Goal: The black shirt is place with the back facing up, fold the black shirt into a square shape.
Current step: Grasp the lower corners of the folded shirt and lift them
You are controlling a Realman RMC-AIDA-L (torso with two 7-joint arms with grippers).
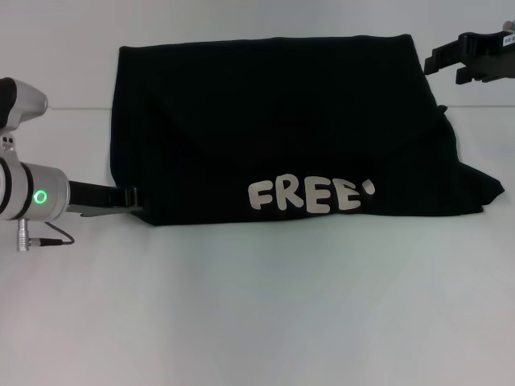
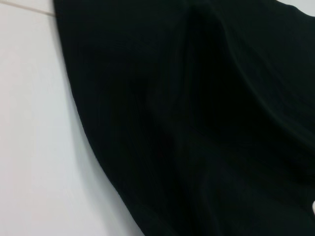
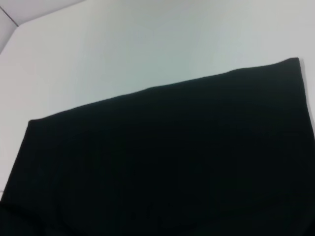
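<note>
The black shirt [image 1: 282,129] lies flat on the white table, folded into a wide block, with white "FREE" lettering [image 1: 310,195] along its near edge and a sleeve sticking out at the right [image 1: 475,189]. My left gripper [image 1: 133,199] reaches in low from the left and touches the shirt's near left edge. The left wrist view shows black fabric [image 2: 197,123] close up, with the white table along its left side. My right gripper [image 1: 471,56] hangs raised off the shirt's far right corner, apart from it. The right wrist view shows the shirt's far edge [image 3: 167,162] from above.
The white table [image 1: 257,305] spreads wide in front of the shirt and to its left. A seam in the surface runs behind the shirt [image 1: 80,108]. The left arm's silver wrist [image 1: 32,193] sits at the left edge.
</note>
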